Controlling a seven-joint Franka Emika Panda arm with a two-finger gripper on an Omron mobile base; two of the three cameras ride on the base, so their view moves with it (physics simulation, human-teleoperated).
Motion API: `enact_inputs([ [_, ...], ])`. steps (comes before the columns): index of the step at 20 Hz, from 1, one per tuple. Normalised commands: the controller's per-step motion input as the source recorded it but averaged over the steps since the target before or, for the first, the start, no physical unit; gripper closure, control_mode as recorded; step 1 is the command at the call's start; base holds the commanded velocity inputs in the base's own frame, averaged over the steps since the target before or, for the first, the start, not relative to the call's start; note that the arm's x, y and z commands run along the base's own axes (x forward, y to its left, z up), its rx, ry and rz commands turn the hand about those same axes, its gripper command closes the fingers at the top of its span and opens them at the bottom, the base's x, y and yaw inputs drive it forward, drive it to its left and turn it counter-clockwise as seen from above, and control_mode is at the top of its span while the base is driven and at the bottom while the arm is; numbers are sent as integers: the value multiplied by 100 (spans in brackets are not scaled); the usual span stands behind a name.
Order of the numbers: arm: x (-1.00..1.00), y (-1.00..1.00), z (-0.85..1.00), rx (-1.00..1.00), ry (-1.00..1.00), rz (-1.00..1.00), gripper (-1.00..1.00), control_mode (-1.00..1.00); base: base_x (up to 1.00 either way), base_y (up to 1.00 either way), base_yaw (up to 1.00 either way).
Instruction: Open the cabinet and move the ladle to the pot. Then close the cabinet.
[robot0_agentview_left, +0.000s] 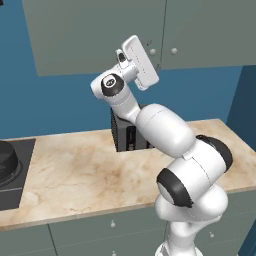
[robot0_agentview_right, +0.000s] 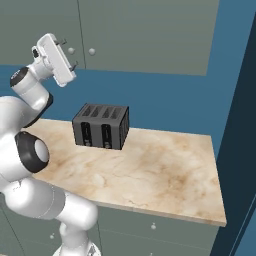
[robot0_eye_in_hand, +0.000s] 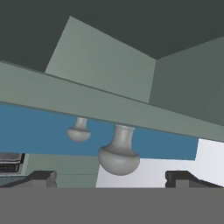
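A white robot arm reaches up toward a large grey-green wall cabinet (robot0_agentview_left: 90, 35) with two flat doors, both shut. Its two-finger gripper (robot0_agentview_right: 69, 54) has the dark fingertips (robot0_eye_in_hand: 41, 177) spread wide, holding nothing, with one small white round knob (robot0_eye_in_hand: 119, 158) of the cabinet between them and close in front. The second knob (robot0_eye_in_hand: 79, 131) sits just beside it. Below the cabinet, on a marbled beige counter (robot0_agentview_right: 165, 175), stands a boxy dark slotted toaster (robot0_agentview_right: 101, 126). A round, nearly black pot (robot0_agentview_left: 7, 160) sits at the counter's far left end, partly out of frame. The ladle is presumably behind the closed doors. The likely risk: the knob is small and rounded, so fingers closing slightly off-centre could slip off it, or catch the neighbouring knob instead.
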Motion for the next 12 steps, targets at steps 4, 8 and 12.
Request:
enact_inputs([
  [4,0,6,0,0,0,0,-100,-100,0,0,0],
  [8,13,5,0,0,0,0,-100,-100,0,0,0],
  [12,27,3,0,0,0,0,-100,-100,0,0,0],
])
